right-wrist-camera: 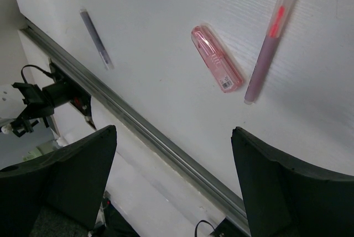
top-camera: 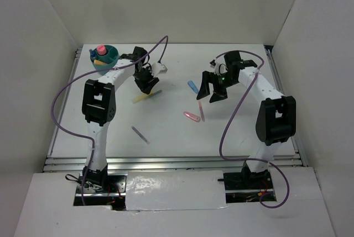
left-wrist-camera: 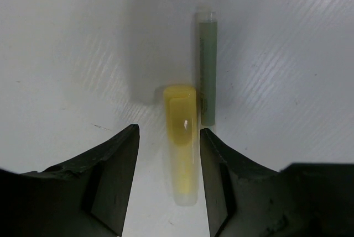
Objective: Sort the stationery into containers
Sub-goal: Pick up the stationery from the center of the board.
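Note:
In the left wrist view the yellow highlighter (left-wrist-camera: 182, 143) lies flat on the table between my left gripper's (left-wrist-camera: 170, 137) jaws. The right finger (left-wrist-camera: 218, 170) sits close beside it and the left finger stands clear, so the gripper is open. A thin grey-green pen (left-wrist-camera: 208, 71) lies alongside. From above, the left gripper (top-camera: 146, 81) hangs over the highlighter (top-camera: 140, 98), near the teal tub (top-camera: 112, 59). My right gripper (top-camera: 213, 89) is wide open and empty, beside the small blue piece (top-camera: 192, 87). The pink clip (right-wrist-camera: 217, 58), pink pen (right-wrist-camera: 268, 49) and purple pen (right-wrist-camera: 97, 39) lie on the table.
The teal tub holds a pink-capped item (top-camera: 101, 49), an orange piece (top-camera: 99, 62) and a blue piece (top-camera: 92, 53). A metal rail (right-wrist-camera: 155, 137) runs along the table's near edge. White walls enclose the table on three sides. Purple cables loop off both arms.

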Tool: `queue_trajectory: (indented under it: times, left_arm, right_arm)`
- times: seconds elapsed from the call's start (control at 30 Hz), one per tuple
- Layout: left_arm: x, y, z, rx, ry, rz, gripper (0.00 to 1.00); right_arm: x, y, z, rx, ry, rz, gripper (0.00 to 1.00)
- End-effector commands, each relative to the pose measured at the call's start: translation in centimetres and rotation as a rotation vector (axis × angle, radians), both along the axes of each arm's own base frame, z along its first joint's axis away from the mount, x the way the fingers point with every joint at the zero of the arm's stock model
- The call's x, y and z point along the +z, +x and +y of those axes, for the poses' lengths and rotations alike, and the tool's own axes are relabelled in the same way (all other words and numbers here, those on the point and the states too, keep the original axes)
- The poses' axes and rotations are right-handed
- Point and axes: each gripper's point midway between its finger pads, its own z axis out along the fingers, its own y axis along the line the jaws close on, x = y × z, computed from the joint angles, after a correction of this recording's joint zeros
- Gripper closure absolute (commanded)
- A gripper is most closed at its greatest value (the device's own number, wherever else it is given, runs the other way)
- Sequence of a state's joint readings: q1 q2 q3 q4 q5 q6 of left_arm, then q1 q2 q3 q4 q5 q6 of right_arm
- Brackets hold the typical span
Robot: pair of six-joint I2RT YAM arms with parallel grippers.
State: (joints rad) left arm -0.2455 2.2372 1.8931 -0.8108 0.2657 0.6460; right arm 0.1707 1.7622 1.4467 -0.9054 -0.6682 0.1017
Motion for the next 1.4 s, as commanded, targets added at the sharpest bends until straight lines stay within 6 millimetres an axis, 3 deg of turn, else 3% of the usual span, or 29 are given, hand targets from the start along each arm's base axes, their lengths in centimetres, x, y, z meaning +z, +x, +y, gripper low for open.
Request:
queue_trajectory:
  times: [0.0,0.47,0.73,0.9,0.97,1.0,1.13,1.17,1.23,1.27,1.37]
  left_arm:
    - [0.4,0.4,-1.1,0.002,-0.027,-0.002,0.41]
    - [-1.9,1.1,-0.9,0.022,0.030,0.001,0.45]
    - [-3.1,1.2,0.4,0.023,0.093,-0.001,0.48]
    - [-3.4,1.2,1.3,0.034,0.110,0.010,0.57]
    - [-3.3,1.2,1.7,0.036,0.120,0.010,0.66]
    - [-3.1,1.3,1.8,0.037,0.121,0.004,0.76]
    - [-0.5,2.3,1.8,0.062,0.038,-0.071,0.96]
    - [1.9,3.0,2.3,0.086,0.001,-0.128,1.00]
    - [3.6,3.9,3.0,0.105,-0.080,-0.206,1.00]
    - [5.4,3.4,3.3,0.109,-0.105,-0.250,1.00]
    - [10.5,5.2,4.5,0.145,-0.172,-0.473,1.00]
  right_arm:
    - [0.9,-0.2,0.2,0.021,0.009,-0.036,0.10]
    - [0.7,-0.3,0.1,0.016,0.010,-0.031,0.10]
    - [0.7,-0.3,0.0,0.015,0.010,-0.027,0.10]
    - [0.7,-0.2,0.0,0.014,0.009,-0.033,0.10]
    - [0.7,-0.3,0.0,0.014,0.009,-0.033,0.10]
    - [0.8,-0.3,0.0,0.013,0.010,-0.034,0.11]
    - [0.9,-0.2,0.0,0.012,0.009,-0.040,0.11]
    - [0.9,-0.3,0.0,0.012,0.009,-0.040,0.11]
    - [0.9,-0.3,-0.1,0.010,0.008,-0.040,0.11]
    - [0.9,-0.3,0.0,0.012,0.008,-0.043,0.11]
    - [0.9,-0.3,0.0,0.011,0.010,-0.042,0.11]
